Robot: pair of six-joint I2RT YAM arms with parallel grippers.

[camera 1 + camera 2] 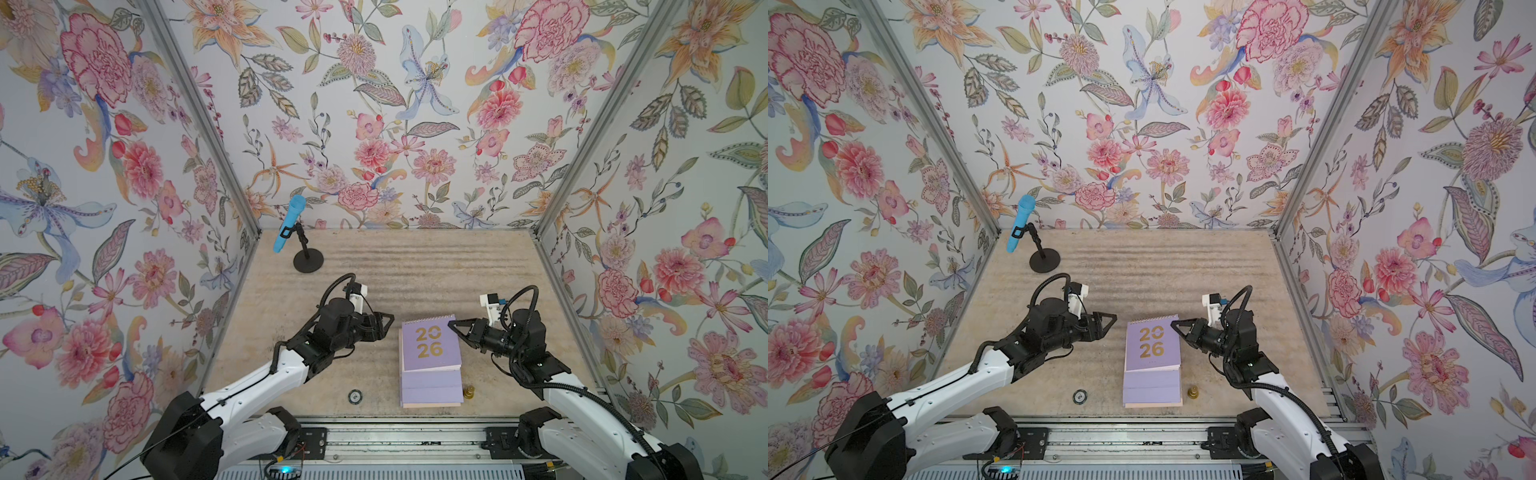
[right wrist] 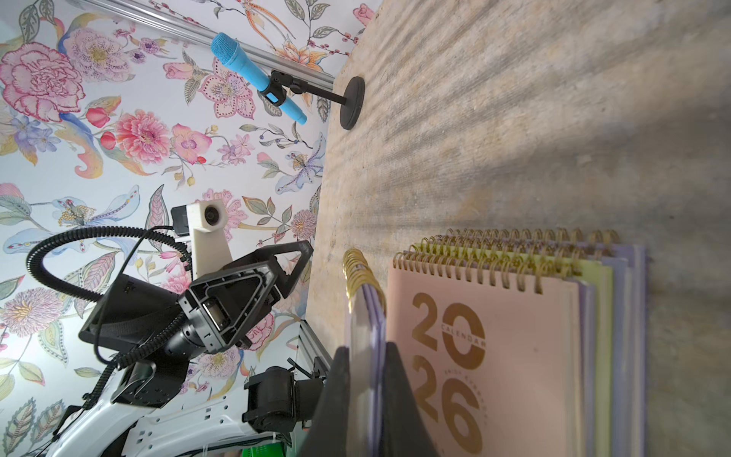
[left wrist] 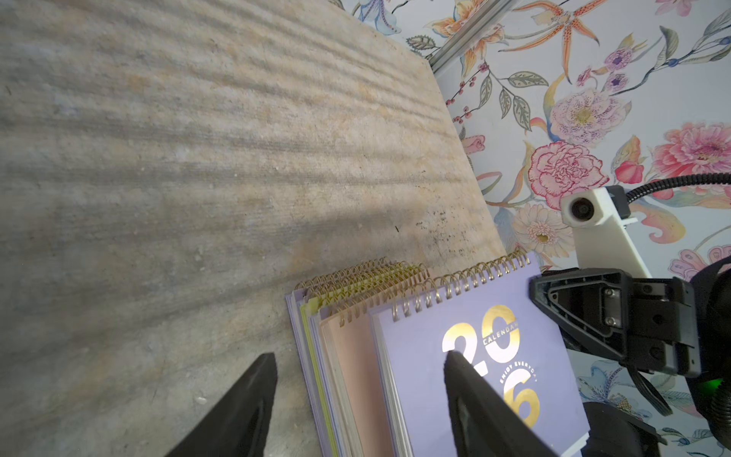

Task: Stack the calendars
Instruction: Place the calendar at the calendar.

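Top lilac calendar [image 1: 430, 343]: gold "2026" face up, gold spiral along its 12 o'clock edge, long axis running 12 to 6. Pinched at its 2 o'clock corner by the clamped right gripper [image 1: 454, 325], spiral end lifted off the stack [image 1: 432, 390] lying at 6 o'clock on the table [image 1: 415, 270]. Beneath it a peach calendar [image 2: 494, 336], then lilac layers and a yellow-green calendar [image 2: 603, 316], spirals all pointing the same way. At 9 o'clock, left gripper [image 1: 388, 326] apart from the stack, jaws spread, holding nothing. Blue microphone [image 1: 289, 224] at 11 o'clock.

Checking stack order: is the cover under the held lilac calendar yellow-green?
No, the right wrist view shows a peach calendar under the lilac calendar.
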